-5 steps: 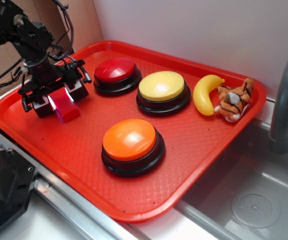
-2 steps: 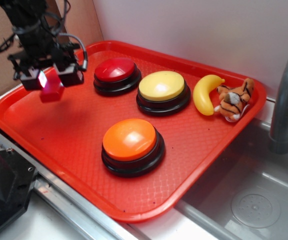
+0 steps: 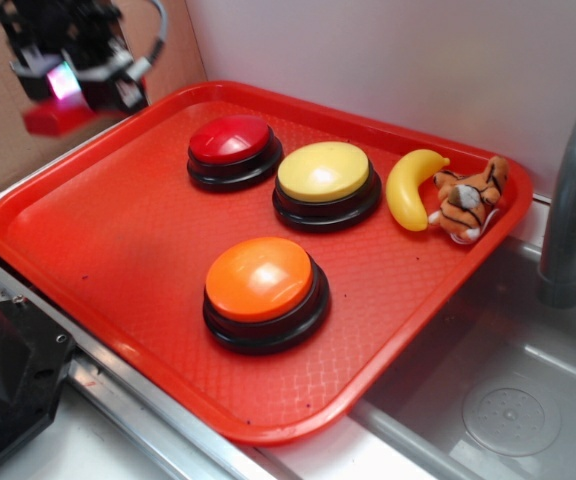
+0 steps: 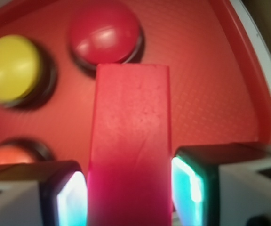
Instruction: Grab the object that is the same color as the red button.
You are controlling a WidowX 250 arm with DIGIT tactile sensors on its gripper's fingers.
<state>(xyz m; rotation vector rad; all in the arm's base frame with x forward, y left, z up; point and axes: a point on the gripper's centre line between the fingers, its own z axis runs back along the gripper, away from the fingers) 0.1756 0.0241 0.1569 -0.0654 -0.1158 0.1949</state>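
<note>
Wrist view shows your gripper (image 4: 130, 193) clamped on the block (image 4: 130, 141), red button (image 4: 105, 32) at 12 o'clock below — grab looks done, so just hold firm.

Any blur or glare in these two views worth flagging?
Exterior: sharp overall, but the claw and red block are smeared; soft highlights on the orange button and yellow button. Wrist: everything soft, the yellow button most smeared; lit pads glow cyan-white against the block.
</note>
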